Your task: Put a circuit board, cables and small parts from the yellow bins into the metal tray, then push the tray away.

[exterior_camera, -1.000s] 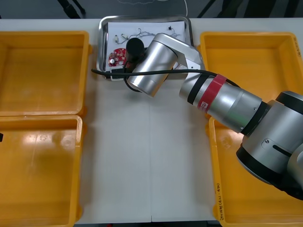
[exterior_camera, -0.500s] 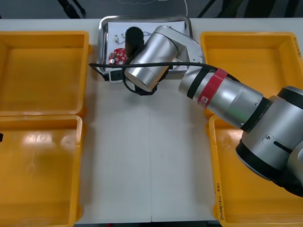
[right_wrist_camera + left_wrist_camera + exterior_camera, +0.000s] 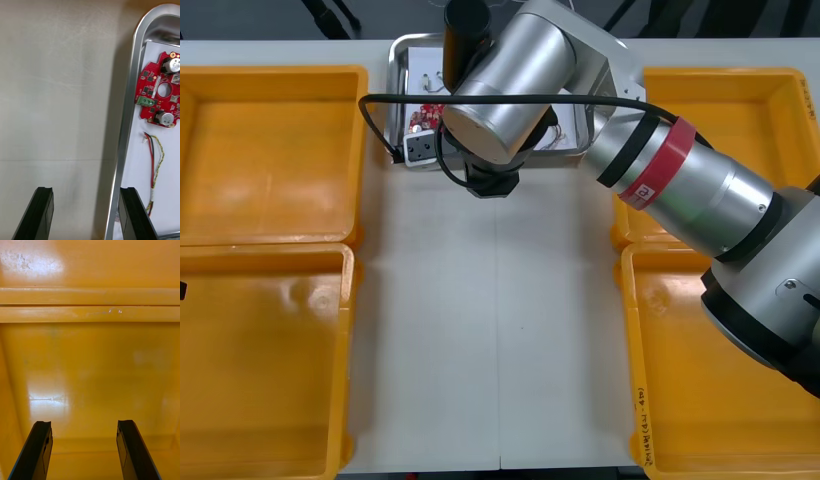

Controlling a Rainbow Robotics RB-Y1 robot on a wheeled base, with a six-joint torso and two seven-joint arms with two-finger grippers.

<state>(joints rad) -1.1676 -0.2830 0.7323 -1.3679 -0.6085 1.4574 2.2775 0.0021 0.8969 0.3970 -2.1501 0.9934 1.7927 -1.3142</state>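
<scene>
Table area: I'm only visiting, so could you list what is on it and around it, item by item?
Surface: light table, bare in the middle.
Job's things: tray at the far edge, holding a board; four bins at the sides.
Clutter: nothing seen.
Grippers: right end effector open, one finger on each side of the tray's rim; left end effector open, above one of the bins.
Cables: red and yellow cable in the tray, beside the board.
Surroundings: dark floor beyond the table.
</scene>
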